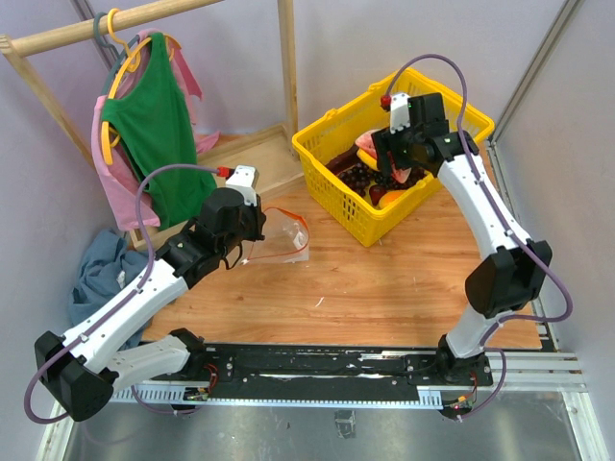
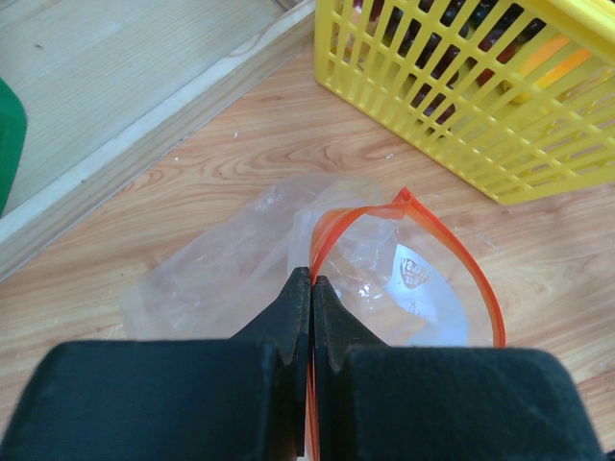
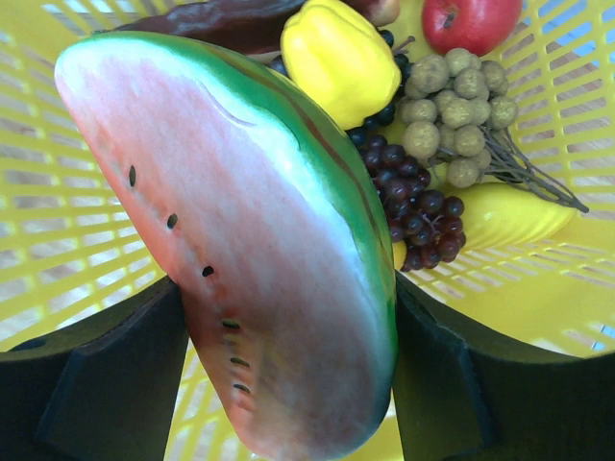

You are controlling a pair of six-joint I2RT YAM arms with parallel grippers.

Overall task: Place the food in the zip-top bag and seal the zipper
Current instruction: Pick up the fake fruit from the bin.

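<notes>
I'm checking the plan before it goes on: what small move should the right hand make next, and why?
Probably lift the watermelon slice straight up, clear of the yellow basket. The right hand has its fingers against the rind and the opposite edge of the slice, and the left hand pinches the zipper of the zip-top bag, its mouth open.

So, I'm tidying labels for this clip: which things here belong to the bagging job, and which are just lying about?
Job: watermelon slice (in the right tool), yellow bell pepper, purple grape bunch, zip-top bag, its zipper (pinched by the left tool).
Lying about: red round fruit, brownish bunch, yellow basket, green garment, blue cloth.
</notes>
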